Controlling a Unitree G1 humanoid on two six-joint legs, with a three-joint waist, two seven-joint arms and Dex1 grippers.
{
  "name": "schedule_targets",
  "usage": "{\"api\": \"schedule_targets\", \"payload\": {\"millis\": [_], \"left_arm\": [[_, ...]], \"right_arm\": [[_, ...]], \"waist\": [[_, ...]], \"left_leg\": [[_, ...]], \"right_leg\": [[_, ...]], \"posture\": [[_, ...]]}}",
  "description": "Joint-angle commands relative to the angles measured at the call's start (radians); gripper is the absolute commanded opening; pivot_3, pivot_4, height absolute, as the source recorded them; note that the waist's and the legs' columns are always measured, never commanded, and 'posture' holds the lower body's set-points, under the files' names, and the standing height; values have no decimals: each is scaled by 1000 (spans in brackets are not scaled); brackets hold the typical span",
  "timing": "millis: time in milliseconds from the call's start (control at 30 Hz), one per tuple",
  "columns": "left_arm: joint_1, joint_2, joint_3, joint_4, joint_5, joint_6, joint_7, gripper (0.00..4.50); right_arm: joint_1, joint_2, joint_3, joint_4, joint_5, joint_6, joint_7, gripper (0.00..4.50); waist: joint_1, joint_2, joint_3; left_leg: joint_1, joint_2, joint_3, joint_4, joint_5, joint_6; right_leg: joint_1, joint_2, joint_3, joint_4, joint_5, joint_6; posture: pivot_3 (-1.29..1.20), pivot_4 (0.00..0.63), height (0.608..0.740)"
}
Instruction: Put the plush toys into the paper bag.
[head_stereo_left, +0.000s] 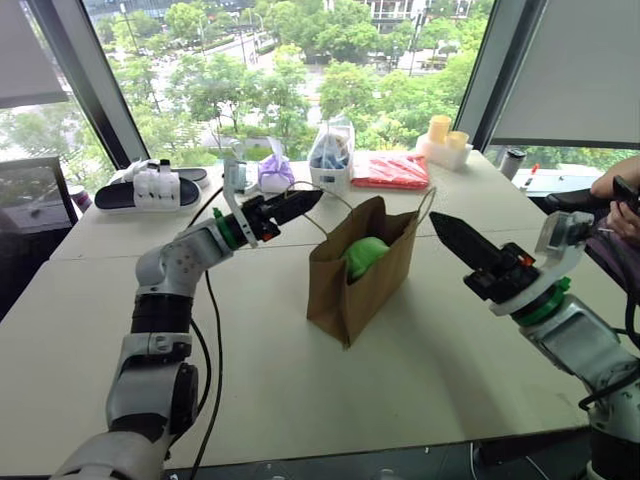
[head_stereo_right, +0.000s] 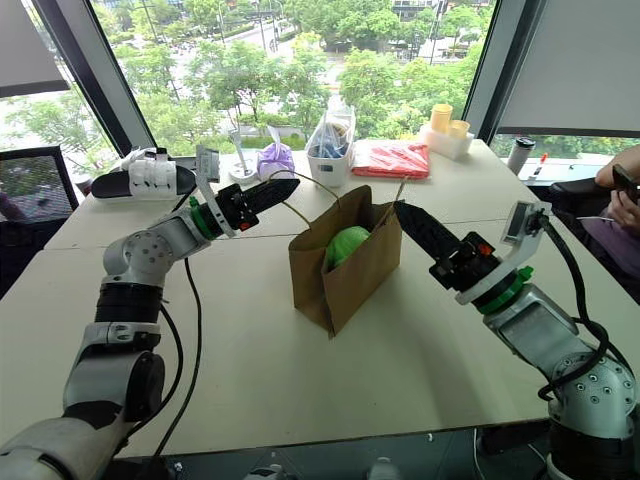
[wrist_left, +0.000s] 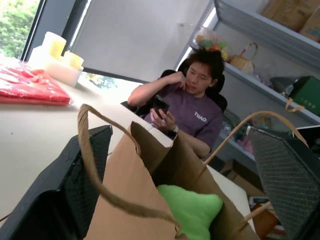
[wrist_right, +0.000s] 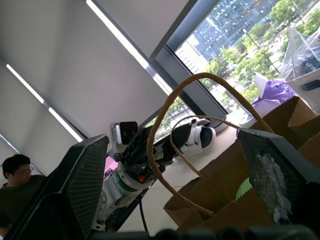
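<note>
Plush toys are the concern here, and the light green one (head_stereo_left: 366, 256) already sits inside the paper bag (head_stereo_left: 352, 285), its rounded top showing just below the bag's mouth near the centre of the frame. No orange toy can be picked out among these frames, so whether it lies deeper in the bag cannot be told. The bag stands upright on the pale surface (head_stereo_left: 300, 380), mouth up, its cord handles (head_stereo_left: 424, 204) arching above the rim.

Both hands flank that mouth. The left hand (head_stereo_left: 300, 206) comes in from the left of the frame, its black fingers pointing right toward the near handle and hovering just beside the bag's upper edge. The right hand (head_stereo_left: 455, 238) reaches in from the lower right, pointing up and left at the opposite edge. In the wrist views each hand's fingers stand spread wide with a handle loop and the bag's rim between them, and nothing is clamped: both are released.

The bag lies between the two hands, roughly equally close to each, the two at about the same height. The green toy sits straight down from the gap between them, so I judge any further placing would go vertically through the open mouth.

At the far edge of the surface sit a purple pouch (head_stereo_left: 275, 172) and a red packet (head_stereo_left: 391, 171).
</note>
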Motion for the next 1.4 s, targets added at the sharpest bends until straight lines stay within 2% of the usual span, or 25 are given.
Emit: {"api": "schedule_targets", "payload": {"millis": [33,233,367,467,567,700,800,1200,1300,1400], "left_arm": [[15,63,-17,-38,13,2,-87,4461],[77,140,-73,-10,108,-60,-156,4461],[190,189,-119,-123,120,-31,-209,4461],[247,199,-142,-186,153,-60,-190,4461],[303,186,-123,-299,130,-30,-132,4500],[392,194,-160,-511,118,-7,-99,4500],[395,170,-194,-548,147,-35,-69,4500],[299,34,-336,-484,290,-165,12,4500],[292,-22,-328,-476,281,-154,56,4500],[300,-33,-341,-473,302,-162,68,4500]], "right_arm": [[39,-12,-16,-40,2,-4,37,4478],[105,-19,47,-19,-80,26,91,4478],[125,-20,147,-29,-201,52,124,4478],[123,-13,197,-35,-296,39,150,4478],[117,3,245,-7,-403,13,179,3591],[80,24,290,6,-450,26,208,1535],[49,39,306,38,-492,28,218,26],[-88,99,345,124,-574,65,273,26],[-95,114,356,134,-595,69,284,26],[-96,129,364,136,-617,71,290,26]], "waist": [[0,0,0],[0,0,0],[-2,0,0],[0,0,0],[4,0,0],[2,0,0],[3,0,0],[2,0,0],[3,0,0],[2,0,0]], "left_leg": [[0,0,0,0,0,0],[0,0,0,0,0,0],[0,0,0,0,0,0],[0,1,-1,-1,0,0],[0,1,-1,0,0,0],[0,1,-1,0,0,0],[0,1,-1,-1,0,0],[1,0,-1,0,0,0],[0,0,-1,0,0,0],[0,0,-1,0,0,0]], "right_leg": [[0,0,0,0,0,0],[0,0,0,0,0,0],[0,0,0,0,0,0],[-1,0,1,0,0,0],[0,0,1,0,0,0],[0,0,1,-1,0,0],[0,0,1,-1,0,0],[1,0,0,-1,0,0],[1,0,0,-1,0,0],[0,0,0,-1,0,0]], "posture": [[0,150,740],[0,150,740],[0,150,740],[0,150,740],[0,150,740],[0,150,740],[0,150,740],[0,150,740],[0,150,740],[0,150,740]]}}
